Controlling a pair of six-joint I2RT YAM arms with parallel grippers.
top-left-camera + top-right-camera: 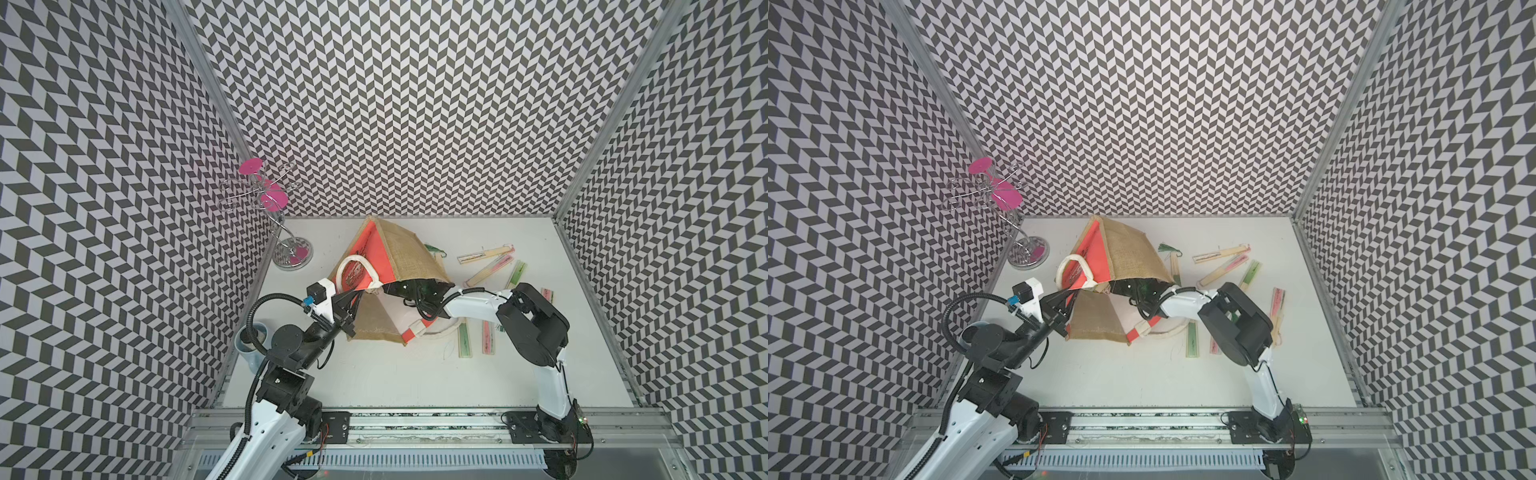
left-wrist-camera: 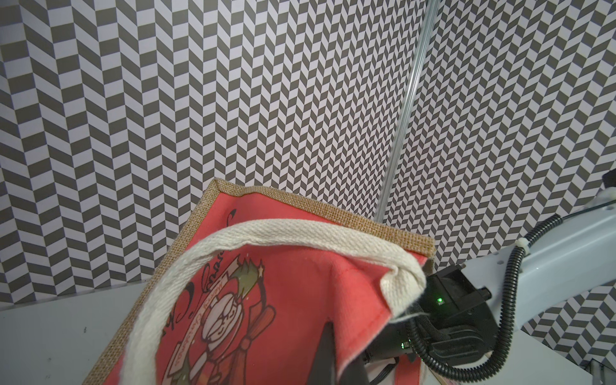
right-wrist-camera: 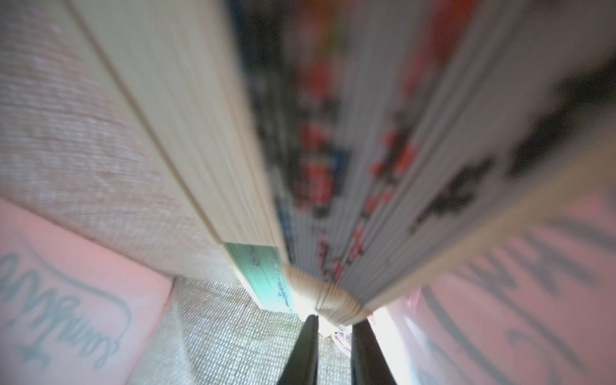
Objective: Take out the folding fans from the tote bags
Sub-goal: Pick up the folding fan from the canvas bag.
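The tote bag lies tipped on its side on the white counter, as both top views show. It is boxy and made of rough tan jute. One side has a smooth red-orange panel with a cartoon picture on it. A soft white rope handle bends over that panel.

The left tool is closed tight on the bag's edge, right beside the handle. The right tool is deep inside the bag's mouth.

In the right wrist view a closed fan is in the bag. It has thin folded paper with black and red marks. Its round bamboo end sits right at the tips of the two dark fingers. The fingers stand a little apart, and I cannot tell if they pinch it. A second fan with flat pale sticks lies next to it, against the woven wall.

Outside the bag, more folding fans lie flat on the counter on the right arm's side. They are slim pale sticks with pink or green paper. A green tassel lies just beside the bag.

A shiny wire stand with pink discs stands in the far corner.
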